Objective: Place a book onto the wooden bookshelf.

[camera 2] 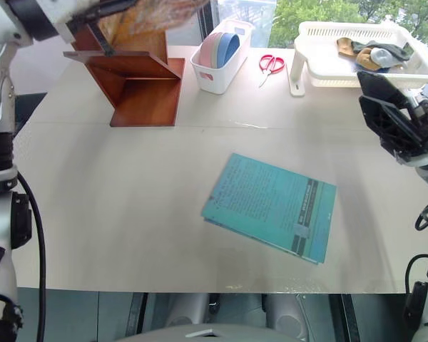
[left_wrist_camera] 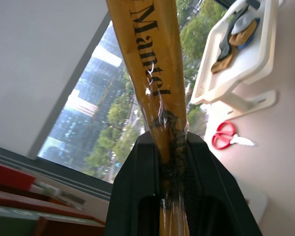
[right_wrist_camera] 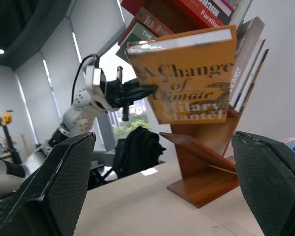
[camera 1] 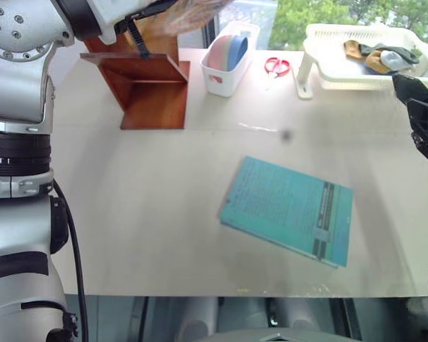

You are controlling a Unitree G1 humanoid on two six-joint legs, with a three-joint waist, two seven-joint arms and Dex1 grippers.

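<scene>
While I watch from the head camera, the nearest thing on the desk (camera 2: 128, 214) is the thin teal book (camera 2: 271, 206), which lies flat and a little turned; it is not the book I must place, so I leave it there, well apart from both arms.

At the right side my right pincer (right_wrist_camera: 162, 196) hovers above the desk with its two fingers wide apart and nothing between them; I judge it waits as a helper, turned toward the shelf, because its wrist camera looks straight at the work of the other arm.

Farther away, the left pincer (right_wrist_camera: 140, 92) is clamped on the book (right_wrist_camera: 189, 78), the yellow-orange paperback; in the left wrist view the two black fingers (left_wrist_camera: 137, 191) press both sides of it at one edge; the grip is at the side so that the rest of the book stands free to go in. It is held high in the air, its cover upright, just in front of the wooden bookshelf (camera 2: 139, 82), and not yet resting on any board.

The bookshelf has slanted boards, and other books lean on the upper ones; I think the book must be tilted the same way to sit well.

At the far edge stand a white bin (camera 2: 221, 60), red scissors (camera 2: 272, 64) and a white tray (camera 2: 357, 53); they play no part.
</scene>
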